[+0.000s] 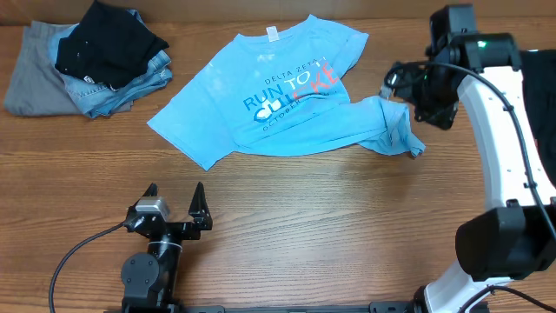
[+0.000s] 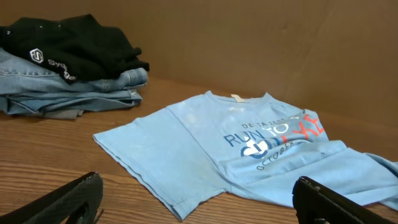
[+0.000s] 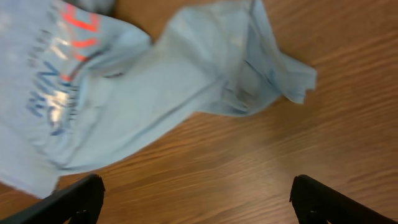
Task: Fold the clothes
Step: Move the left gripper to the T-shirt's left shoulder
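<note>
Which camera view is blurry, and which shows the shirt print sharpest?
Right wrist: the T-shirt is smeared, its lettering unreadable. Overhead: sharp, the print reads clearly. Left wrist: shirt crisp, the near fingers dark and soft.

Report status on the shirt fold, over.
Both grippers open, empty: left gripper near front edge, right gripper over the bunched corner. Blue T-shirt print-up, rumpled, fold unfinished. Folded pile far left, apart from it.
</note>
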Controlling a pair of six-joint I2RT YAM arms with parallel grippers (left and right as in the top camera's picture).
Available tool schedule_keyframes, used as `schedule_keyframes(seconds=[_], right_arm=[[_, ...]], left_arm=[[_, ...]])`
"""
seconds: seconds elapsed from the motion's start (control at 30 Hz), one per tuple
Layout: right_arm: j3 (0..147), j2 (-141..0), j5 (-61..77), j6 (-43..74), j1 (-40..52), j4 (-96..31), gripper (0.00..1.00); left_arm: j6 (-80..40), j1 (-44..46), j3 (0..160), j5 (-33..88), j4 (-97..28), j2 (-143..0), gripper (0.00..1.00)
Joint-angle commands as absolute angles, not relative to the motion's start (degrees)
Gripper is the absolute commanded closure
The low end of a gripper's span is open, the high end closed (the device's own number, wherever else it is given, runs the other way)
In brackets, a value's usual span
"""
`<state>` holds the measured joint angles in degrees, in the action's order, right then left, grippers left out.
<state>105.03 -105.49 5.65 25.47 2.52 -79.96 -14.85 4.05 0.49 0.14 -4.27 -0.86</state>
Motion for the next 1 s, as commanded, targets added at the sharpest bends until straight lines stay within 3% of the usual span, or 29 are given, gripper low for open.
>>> schedule_keyframes(seconds=[0.0, 0.33, 0.47, 0.6, 0.8, 0.97], right_arm=[[99.98, -105.93, 5.61, 25.36, 2.17, -78.54, 0.0], [91.74, -105.93, 11.68, 25.39, 2.28, -74.35, 0.0], [91.11, -105.93, 11.7, 25.41, 2.28, -73.28, 0.0], [91.11, -105.93, 11.68, 25.41, 2.28, -72.66, 0.0], [91.11, -105.93, 12.32, 25.56, 2.28, -72.01, 0.0], [91.11, -105.93, 13.41, 25.54, 2.28, -72.88, 0.0]], left_arm=[[-14.46, 4.32, 0.27, -0.08, -4.27, -0.25, 0.0], [-30.37, 4.32, 0.36, 23.49, 4.29, -0.25, 0.0], [-32.47, 4.32, 1.58, 23.79, 13.13, -0.25, 0.0], [-31.7, 4.29, 6.35, 16.23, 15.11, -0.75, 0.0], [-21.02, 4.29, 21.47, 17.12, 6.74, -13.43, 0.0], [-11.66, 4.16, 41.85, 21.28, -20.25, -35.27, 0.0]])
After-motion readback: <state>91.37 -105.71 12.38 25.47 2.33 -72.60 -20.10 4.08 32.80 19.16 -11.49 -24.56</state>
